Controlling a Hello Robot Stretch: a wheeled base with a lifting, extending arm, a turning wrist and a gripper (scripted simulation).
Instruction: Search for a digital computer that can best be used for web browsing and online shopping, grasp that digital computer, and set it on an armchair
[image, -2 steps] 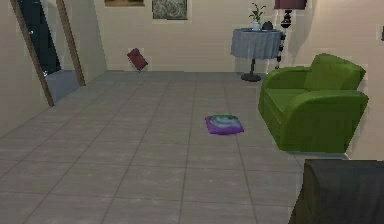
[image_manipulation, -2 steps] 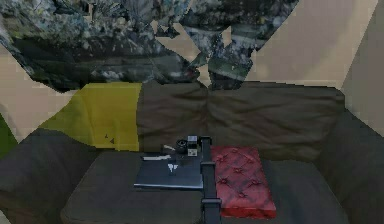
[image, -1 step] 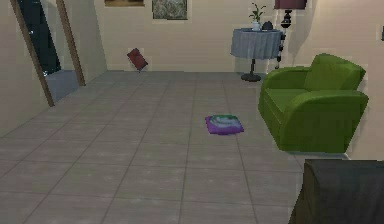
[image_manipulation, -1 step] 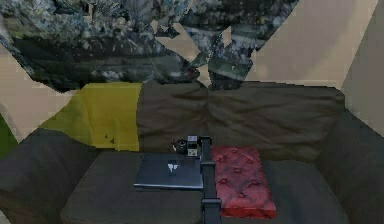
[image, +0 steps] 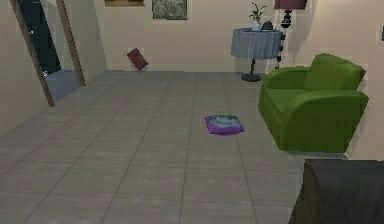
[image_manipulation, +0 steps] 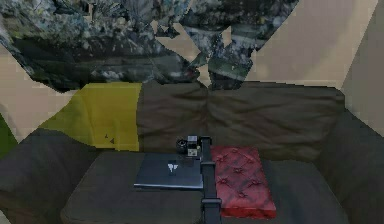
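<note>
A closed dark grey laptop (image_manipulation: 170, 171) lies flat on the seat of a dark brown sofa (image_manipulation: 290, 115) in the arm side view. My arm rises from the bottom edge just right of the laptop. The gripper (image_manipulation: 183, 148) stands at the laptop's far edge, against the sofa's backrest. I cannot tell whether it holds anything. In the forward view a green armchair (image: 312, 102) stands on the right of the room, its seat bare.
A red patterned cushion (image_manipulation: 240, 180) lies right of the arm, and a yellow throw (image_manipulation: 105, 112) drapes the sofa's left. On the tiled floor lies a purple flat thing (image: 225, 124). A round clothed table (image: 256, 43) stands behind the armchair. A doorway (image: 45, 45) opens at left, and dark furniture (image: 345, 192) fills the bottom right.
</note>
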